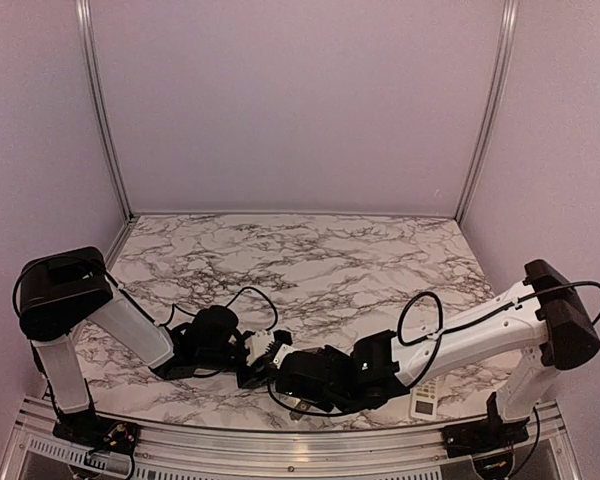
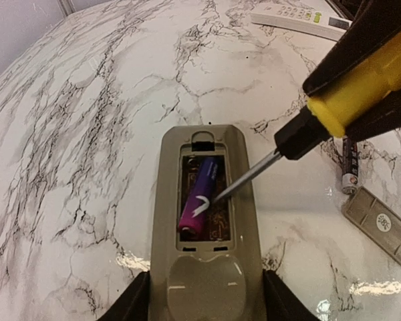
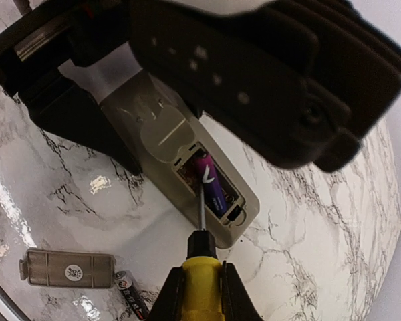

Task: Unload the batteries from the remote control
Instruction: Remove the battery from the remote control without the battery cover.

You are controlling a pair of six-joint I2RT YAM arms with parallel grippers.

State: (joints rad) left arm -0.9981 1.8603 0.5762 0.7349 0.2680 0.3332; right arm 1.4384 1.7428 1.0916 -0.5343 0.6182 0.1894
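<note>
My left gripper (image 2: 206, 301) is shut on the near end of the grey remote control (image 2: 247, 221), which lies back-up with its compartment open. One blue-purple battery (image 2: 199, 204) lies slanted in the compartment. My right gripper (image 3: 202, 294) is shut on the yellow-handled screwdriver (image 3: 202, 267), and the screwdriver's metal tip touches the side of that battery (image 3: 212, 184). A dark battery (image 2: 349, 167) lies loose on the marble to the remote's right, next to the flat grey cover plate (image 2: 381, 224). In the top view both grippers (image 1: 280, 360) meet near the front middle of the table.
A second, white remote (image 1: 425, 400) lies face-up near the table's front right edge, beside the right arm. The marble tabletop (image 1: 310, 255) stretches back to the pale walls. The cover plate (image 3: 70, 267) and dark battery (image 3: 134, 301) lie close by the right gripper.
</note>
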